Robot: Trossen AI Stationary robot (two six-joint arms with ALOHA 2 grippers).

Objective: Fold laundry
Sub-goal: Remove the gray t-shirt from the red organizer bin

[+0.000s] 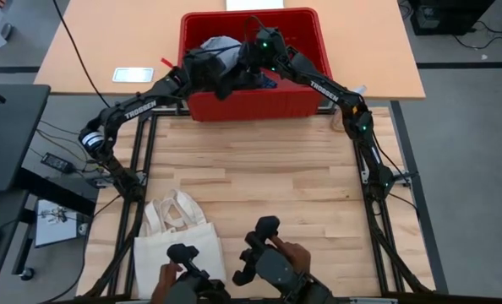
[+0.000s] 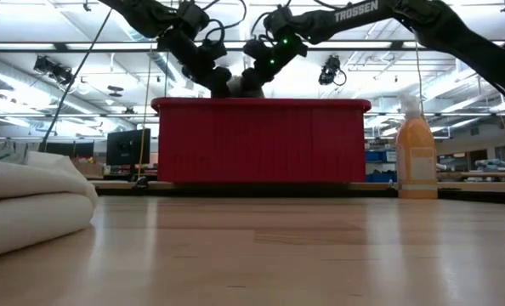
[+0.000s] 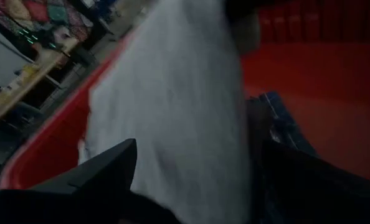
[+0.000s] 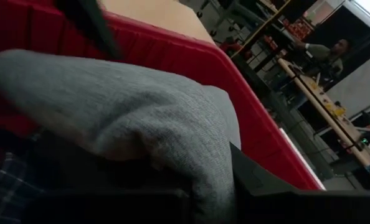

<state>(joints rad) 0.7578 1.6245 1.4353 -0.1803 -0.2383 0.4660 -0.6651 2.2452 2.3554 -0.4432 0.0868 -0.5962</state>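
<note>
The robot is picking a piece of laundry out of the red bin (image 1: 202, 108). The left gripper (image 1: 220, 78) has its jaws spread wide around the light grey top (image 3: 172, 118). The right gripper (image 1: 253, 61), just beside it, has its jaws pressed tight, pinching the same top. Under both lies a plaid piece (image 4: 4, 186). Next, the left jaws should close and both lift the top to the bench (image 1: 259, 186).

Robotics lab (open hall, ceiling lights (image 2: 74, 47), workbenches (image 4: 316, 93))
</note>
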